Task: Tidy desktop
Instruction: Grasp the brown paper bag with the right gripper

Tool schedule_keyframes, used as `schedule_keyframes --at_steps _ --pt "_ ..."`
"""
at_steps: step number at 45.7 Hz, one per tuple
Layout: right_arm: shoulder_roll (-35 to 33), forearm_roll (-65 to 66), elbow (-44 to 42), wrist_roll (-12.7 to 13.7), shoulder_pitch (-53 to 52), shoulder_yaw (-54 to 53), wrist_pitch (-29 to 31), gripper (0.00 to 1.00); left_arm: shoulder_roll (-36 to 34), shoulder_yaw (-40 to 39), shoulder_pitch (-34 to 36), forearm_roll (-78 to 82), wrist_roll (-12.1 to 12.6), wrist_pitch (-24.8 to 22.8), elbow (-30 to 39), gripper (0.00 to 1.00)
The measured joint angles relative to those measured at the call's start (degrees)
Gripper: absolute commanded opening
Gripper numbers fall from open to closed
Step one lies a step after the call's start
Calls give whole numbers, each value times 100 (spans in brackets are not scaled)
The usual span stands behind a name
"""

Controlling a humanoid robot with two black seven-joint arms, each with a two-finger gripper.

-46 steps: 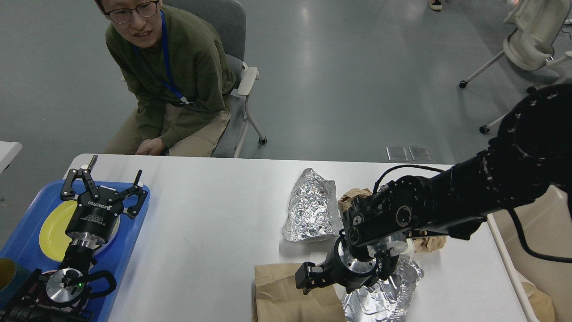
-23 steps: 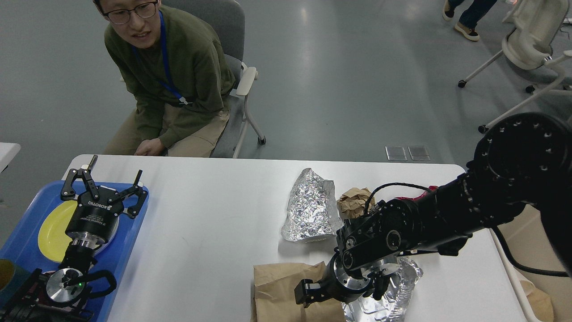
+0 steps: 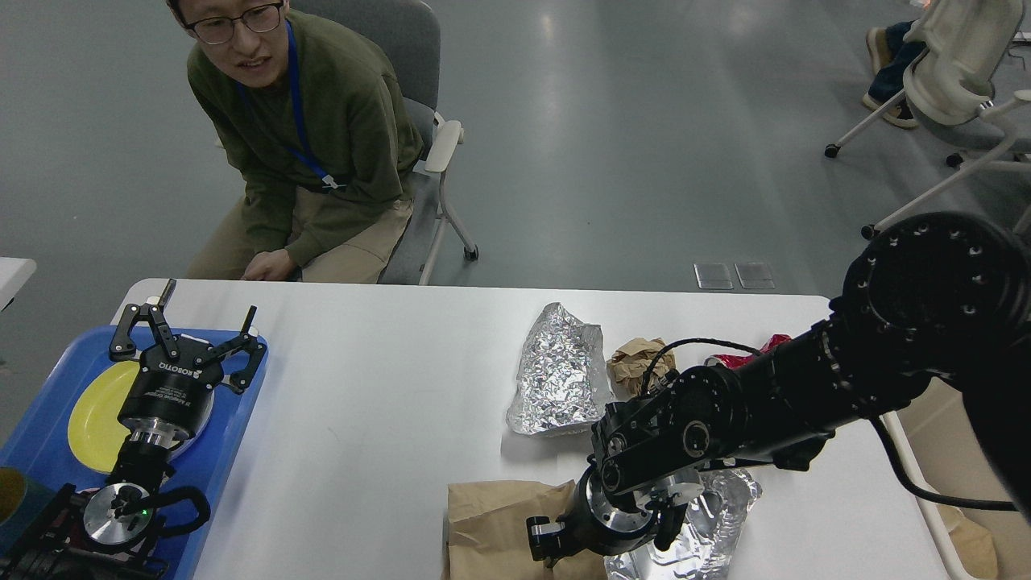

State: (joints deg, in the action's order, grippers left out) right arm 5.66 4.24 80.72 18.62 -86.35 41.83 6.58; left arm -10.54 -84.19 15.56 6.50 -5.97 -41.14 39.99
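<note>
**Right arm low over the paper bag, left claw idle over the tray**

Seen from the robot's head, the white worktop (image 3: 378, 403) fills the lower part of the picture, running from the blue tray (image 3: 233, 435) at its left end to the far right edge. The left claw (image 3: 187, 334) hangs above the tray with its fingers spread wide and nothing between them; a yellow plate (image 3: 93, 419) lies in the tray beneath it. The right arm reaches in from the right, and the right claw (image 3: 600, 536) sits down at the near edge, over a brown paper bag (image 3: 491, 524) and just beside a crumpled sheet of foil (image 3: 709, 515). It is seen dark and end-on, so I cannot tell how far it is open or whether it holds anything. Further back stand a foil packet (image 3: 560, 370), a ball of brown paper (image 3: 636, 362) and something red (image 3: 753, 350). A man in a green jumper (image 3: 306, 137) sits behind the worktop.
</note>
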Motion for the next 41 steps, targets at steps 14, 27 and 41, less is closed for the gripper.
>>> schedule_keyframes --at_steps 14,27,41 --pt "165 0 -330 1 255 -71 -35 49 0 4 0 0 0 0 0 96" --pt "224 -6 -441 196 340 -188 -17 0 0 2 0 0 0 0 0 96" --pt "225 -11 -466 361 328 -296 -26 0 0 0 0 0 0 -3 0 96"
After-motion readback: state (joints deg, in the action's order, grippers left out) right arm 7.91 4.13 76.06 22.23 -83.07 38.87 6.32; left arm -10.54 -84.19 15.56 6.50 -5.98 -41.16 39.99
